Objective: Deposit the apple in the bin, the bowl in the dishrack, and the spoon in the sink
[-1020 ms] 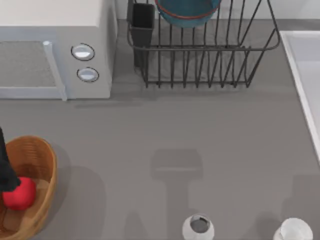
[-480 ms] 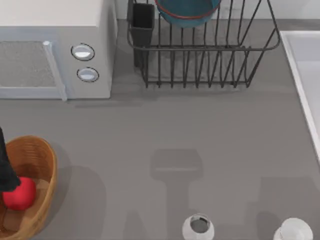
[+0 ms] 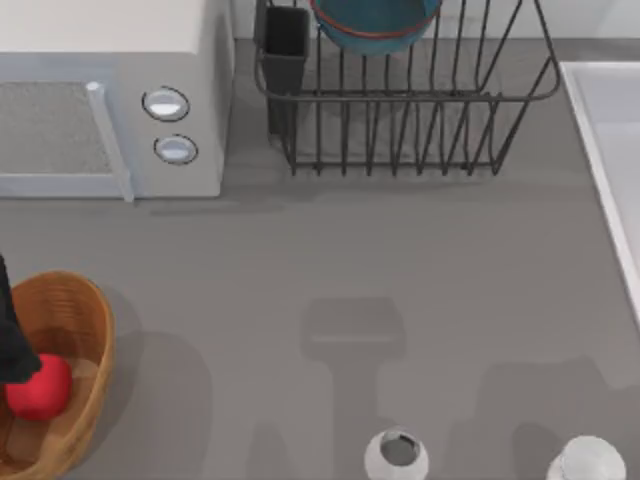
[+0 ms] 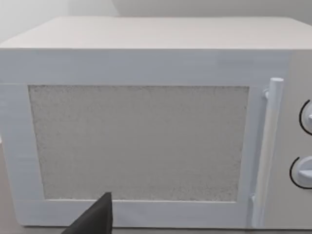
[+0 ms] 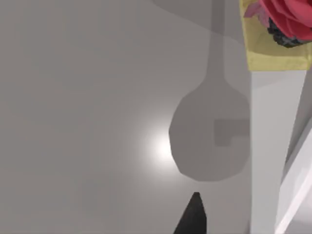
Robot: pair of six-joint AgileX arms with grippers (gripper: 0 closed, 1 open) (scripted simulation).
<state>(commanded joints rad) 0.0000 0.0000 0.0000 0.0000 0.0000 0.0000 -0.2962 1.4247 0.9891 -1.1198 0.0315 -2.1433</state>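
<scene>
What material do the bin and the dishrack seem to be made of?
The bin looks like woven wicker: tan-brown, with fine ribbed lines along its wall. The dishrack looks like dark metal wire, judging by its thin upright bars, though coated plastic is possible.

Bowl [image 3: 375,25] cut off at top edge; bin [image 3: 70,320] — left edge.

A pale grey surface [image 5: 87,97] spreads across the right wrist view, with a bright glare spot and a soft spoon-shaped shadow [image 5: 209,141] lying on it. One dark fingertip [image 5: 192,217] pokes in at the edge. Beside a white rim [image 5: 273,161], probably the sink's, sits a yellow patch [image 5: 273,51] bearing something pink-red [image 5: 287,17].
</scene>
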